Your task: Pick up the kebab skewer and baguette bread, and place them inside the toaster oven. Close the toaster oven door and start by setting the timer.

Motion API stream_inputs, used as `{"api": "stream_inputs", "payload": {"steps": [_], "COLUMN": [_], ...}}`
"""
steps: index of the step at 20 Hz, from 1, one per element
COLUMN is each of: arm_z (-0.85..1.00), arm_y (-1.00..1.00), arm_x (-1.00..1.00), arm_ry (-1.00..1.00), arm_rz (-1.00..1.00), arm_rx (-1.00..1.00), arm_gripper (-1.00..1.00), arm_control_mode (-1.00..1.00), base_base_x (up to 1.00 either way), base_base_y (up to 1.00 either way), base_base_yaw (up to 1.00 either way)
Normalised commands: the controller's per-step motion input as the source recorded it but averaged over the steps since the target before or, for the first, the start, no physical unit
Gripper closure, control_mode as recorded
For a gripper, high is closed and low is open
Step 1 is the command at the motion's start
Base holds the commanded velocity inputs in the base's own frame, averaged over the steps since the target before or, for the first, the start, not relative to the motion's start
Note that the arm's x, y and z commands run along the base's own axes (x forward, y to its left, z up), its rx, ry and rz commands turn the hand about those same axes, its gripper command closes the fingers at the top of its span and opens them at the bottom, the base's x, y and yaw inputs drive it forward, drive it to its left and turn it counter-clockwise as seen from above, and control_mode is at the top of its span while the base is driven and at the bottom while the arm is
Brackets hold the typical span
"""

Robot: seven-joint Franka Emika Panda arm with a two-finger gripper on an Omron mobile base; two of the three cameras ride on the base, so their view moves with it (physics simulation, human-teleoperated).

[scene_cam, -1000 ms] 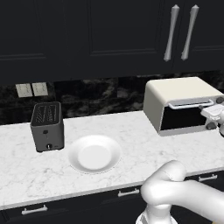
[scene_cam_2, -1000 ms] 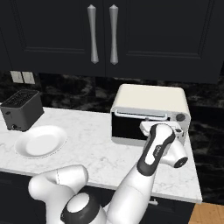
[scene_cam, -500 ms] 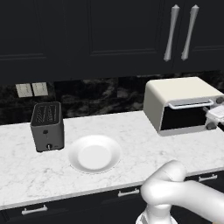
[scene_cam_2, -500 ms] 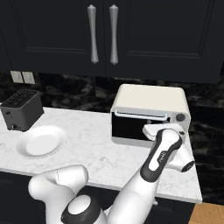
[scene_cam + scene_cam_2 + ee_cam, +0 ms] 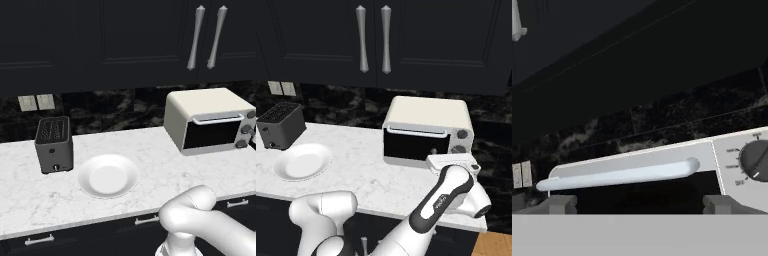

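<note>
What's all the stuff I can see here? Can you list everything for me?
toaster oven: one, cream-white, on the counter's right end.
toaster oven door: one, dark glass with a white bar handle, shut.
knobs: three, dark, on the oven's right panel.
slot toaster: one, dark grey, on the counter's left.
plate: one, white, bare, beside the slot toaster.
counter: one, white marble.
upper cabinets: black, with silver handles.
wall outlets: two, pale, on the backsplash.
arm: one, white.
end effector: one, dark finger tips, facing the door handle.
</note>
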Motion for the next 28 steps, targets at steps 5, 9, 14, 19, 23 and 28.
{"api": "stream_inputs", "payload": {"steps": [5, 9, 14, 19, 23, 28], "arm_z": [-0.03, -0.14, -0.14, -0.07, -0.09, -0.14], "arm_y": [-0.19, 0.00, 0.00, -0.01, -0.02, -0.12], "arm_x": [-0.28, 0.00, 0.00, 0.00, 0.00, 0.00], "arm_ry": [0.00, 0.00, 0.00, 0.00, 0.01, 0.05], "arm_rz": [-0.12, -0.13, -0.06, -0.09, -0.15, -0.04], "arm_rx": [-0.02, -0.06, -0.09, -0.12, -0.14, -0.04], "arm_gripper": [-1.00, -1.00, -1.00, -1.00, -1.00, -1.00], "arm_control_mode": [-1.00, -1.00, -1.00, -1.00, -1.00, -1.00], "base_base_x": [0.00, 0.00, 0.00, 0.00, 0.00, 0.00], "base_base_y": [0.00, 0.00, 0.00, 0.00, 0.00, 0.00], "base_base_yaw": [0.00, 0.00, 0.00, 0.00, 0.00, 0.00]}}
